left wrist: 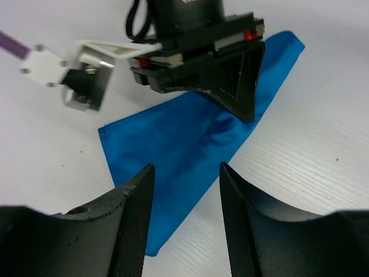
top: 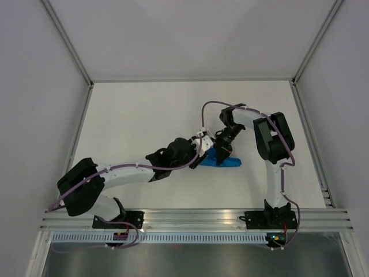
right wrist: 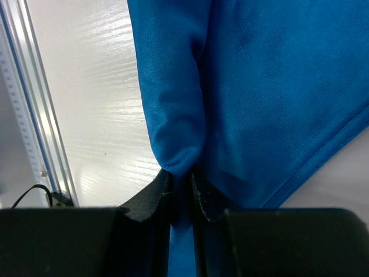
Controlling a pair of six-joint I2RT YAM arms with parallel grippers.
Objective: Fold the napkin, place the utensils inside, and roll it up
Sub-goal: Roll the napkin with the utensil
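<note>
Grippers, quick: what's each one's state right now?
Left gripper: open, above the napkin, holding nothing.
Right gripper: shut on a fold of the napkin.

The middle of the counter (top: 144, 109) was crowded. The right pincer (top: 220, 151) pinched the napkin (top: 230, 163) and stood right in front of the left pincer (top: 202, 160), blocking its way. The left pincer's fingers (left wrist: 135, 219) were spread, with nothing in the gap. The far and left parts of the counter had lots of room. The walls (top: 34, 86) shut in the sides, and a metal rail (top: 196, 218) ran along the near edge.
</note>
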